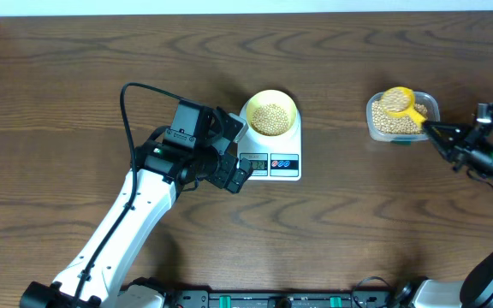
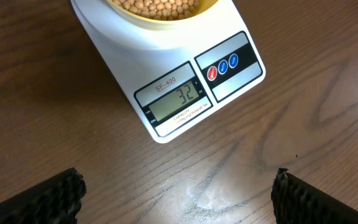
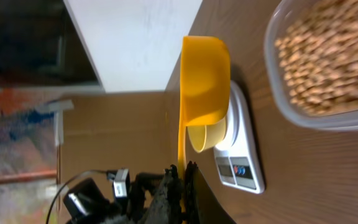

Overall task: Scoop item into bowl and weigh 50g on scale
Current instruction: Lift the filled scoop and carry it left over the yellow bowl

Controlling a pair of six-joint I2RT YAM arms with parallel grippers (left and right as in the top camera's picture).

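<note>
Mid-refill: right tool clamps the scoop above the tub; left tool, wide, hovers before the scale. Next: add beans to the bowl.

Up top, the overhead camera stares straight down from high above the brown wood-grain table, wide enough to catch both arms, the white rounded-rectangular digital scale mid-frame and the clear rectangular plastic tub at the right. The left wrist camera is in close, tilted down between the black ribbed fingertips of the left gripper, with the scale filling the top. The right wrist view is rolled on its side, low over the table, facing along the bright yellow plastic scoop, with the tub near and the scale beyond, so the scale shows in all three views.
</note>
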